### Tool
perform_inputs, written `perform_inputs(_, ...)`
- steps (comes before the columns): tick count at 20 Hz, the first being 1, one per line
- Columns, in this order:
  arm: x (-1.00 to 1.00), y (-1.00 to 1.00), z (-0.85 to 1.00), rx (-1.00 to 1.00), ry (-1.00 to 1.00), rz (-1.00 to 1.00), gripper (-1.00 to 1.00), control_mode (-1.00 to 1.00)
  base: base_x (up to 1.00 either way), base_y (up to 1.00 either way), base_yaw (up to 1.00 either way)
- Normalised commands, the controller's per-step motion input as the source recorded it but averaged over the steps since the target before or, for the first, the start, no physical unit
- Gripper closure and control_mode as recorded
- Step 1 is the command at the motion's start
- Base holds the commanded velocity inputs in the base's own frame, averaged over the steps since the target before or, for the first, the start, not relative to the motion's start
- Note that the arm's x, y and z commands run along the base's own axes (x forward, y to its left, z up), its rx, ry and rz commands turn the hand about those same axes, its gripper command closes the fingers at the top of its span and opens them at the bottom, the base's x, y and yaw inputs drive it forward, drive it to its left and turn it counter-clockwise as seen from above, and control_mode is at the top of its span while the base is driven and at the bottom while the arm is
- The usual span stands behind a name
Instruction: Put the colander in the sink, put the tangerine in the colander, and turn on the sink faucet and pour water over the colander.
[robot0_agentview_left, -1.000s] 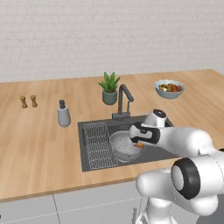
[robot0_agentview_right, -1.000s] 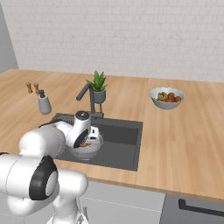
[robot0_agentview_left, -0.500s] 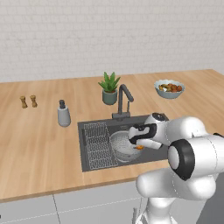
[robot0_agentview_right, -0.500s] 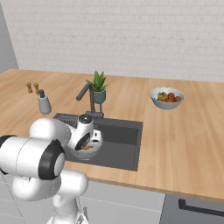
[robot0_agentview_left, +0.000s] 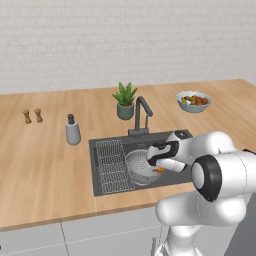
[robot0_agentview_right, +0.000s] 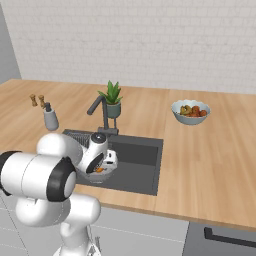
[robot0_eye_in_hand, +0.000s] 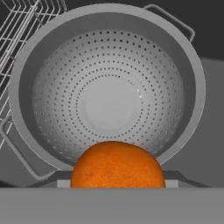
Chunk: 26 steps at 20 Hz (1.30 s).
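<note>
Half tangerine (robot0_eye_in_hand: 117, 165) hidden; gripper (robot0_agentview_left: 159, 167) holds it over colander (robot0_eye_in_hand: 107, 85).

**No readable text in view**

You will find no lettering, label, brand, number or sign to read in any of these pictures. The soap bottle (robot0_agentview_left: 73, 131) on the bench (robot0_agentview_left: 45, 165) has a plain grey body, and the colander (robot0_eye_in_hand: 109, 83) and the tangerine (robot0_eye_in_hand: 117, 165) carry no markings. The tiled wall (robot0_agentview_left: 125, 40) is bare of writing as well.
</note>
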Motion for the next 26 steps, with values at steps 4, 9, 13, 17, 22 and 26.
perform_inputs(4,0.0,0.0,-0.08,0.0,0.0,0.0,1.0,-1.0,0.0,0.0,0.0)
perform_inputs(9,0.0,0.0,-0.09,0.0,0.0,0.0,-1.0,-1.0,0.0,0.0,0.0)
perform_inputs(13,0.03,0.0,-0.04,0.0,0.0,0.0,-1.0,-1.0,0.0,0.0,0.0)
perform_inputs(17,0.0,0.0,0.0,0.0,0.0,0.0,-1.0,-1.0,0.0,0.0,0.0)
perform_inputs(22,0.0,0.0,0.0,0.0,0.0,0.0,-1.0,-1.0,0.0,0.0,0.0)
perform_inputs(26,0.0,0.0,0.0,0.0,0.0,0.0,-1.0,-1.0,0.0,0.0,0.0)
